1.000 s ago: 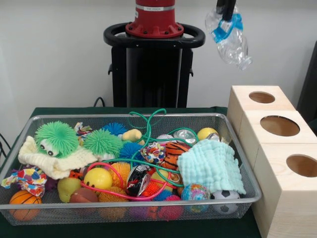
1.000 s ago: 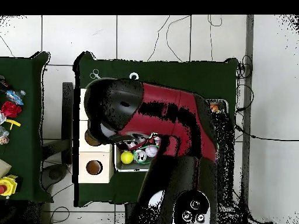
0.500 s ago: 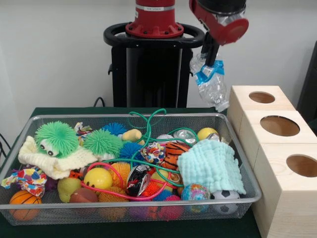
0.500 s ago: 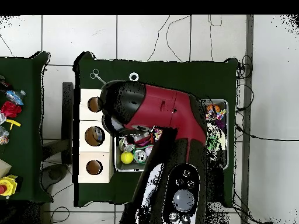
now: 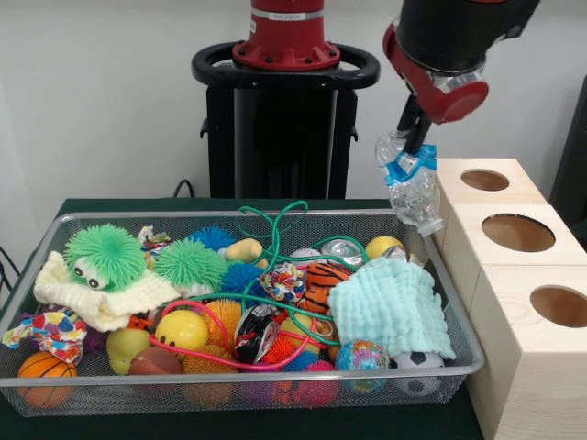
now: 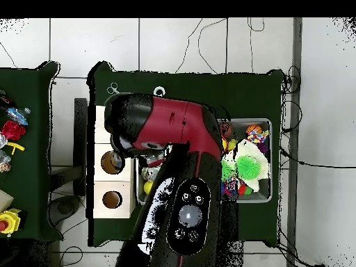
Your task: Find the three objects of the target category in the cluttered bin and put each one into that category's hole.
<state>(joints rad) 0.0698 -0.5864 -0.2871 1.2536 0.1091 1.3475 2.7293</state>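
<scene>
My gripper [image 5: 414, 137] is shut on a crushed clear plastic bottle [image 5: 412, 190] with a blue label. It holds the bottle in the air over the far right corner of the wire mesh bin [image 5: 138, 215], next to the wooden boxes. The bin is full of toys: a green fuzzy toy [image 5: 104, 254], a yellow smiley ball [image 5: 181, 328], a mint cloth [image 5: 390, 304], a silver can [image 5: 341, 249] and a green cord. In the overhead view my arm [image 6: 174, 132] hides the gripper, the bottle and most of the bin [image 6: 268, 161].
Three pale wooden boxes stand right of the bin, with round holes at the far [image 5: 484, 180], middle [image 5: 518, 232] and near [image 5: 559, 305] box. The robot pedestal [image 5: 284, 110] stands behind the bin. A side table [image 6: 14, 132] holds small objects.
The arm has swung down into view. The held bottle came down from the top right and now hangs lower, close to the bin's far right corner and the far box.
</scene>
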